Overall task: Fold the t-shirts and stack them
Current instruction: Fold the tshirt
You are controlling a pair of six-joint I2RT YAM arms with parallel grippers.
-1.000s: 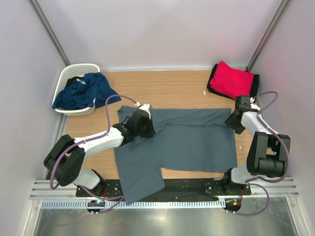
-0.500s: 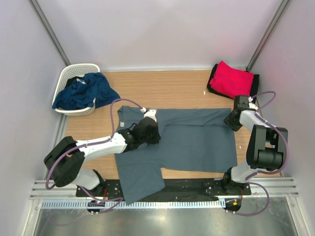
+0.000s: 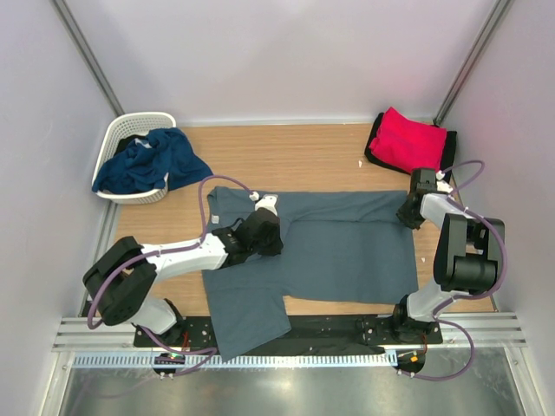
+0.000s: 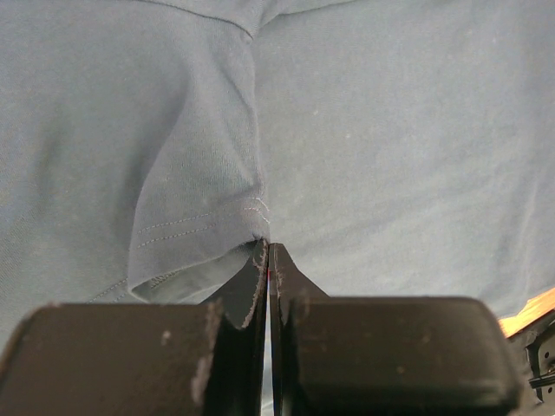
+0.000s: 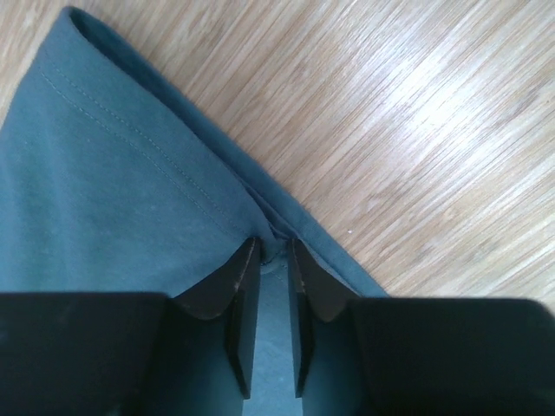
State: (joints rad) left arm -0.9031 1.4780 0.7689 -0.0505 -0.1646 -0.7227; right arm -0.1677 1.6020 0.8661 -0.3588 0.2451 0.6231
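The left gripper, clamped on a fold of the shirt, has slid right and nearer the bases. It drags that fold along and bares more of the neck end. The right gripper has edged toward the shirt's far-right corner, its jaws narrowing onto the hem there.

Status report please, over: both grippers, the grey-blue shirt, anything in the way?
Left gripper shut on a pinch of the grey-blue t-shirt. Right gripper pinching its hem. Shirt spread out, nothing else lying on it.
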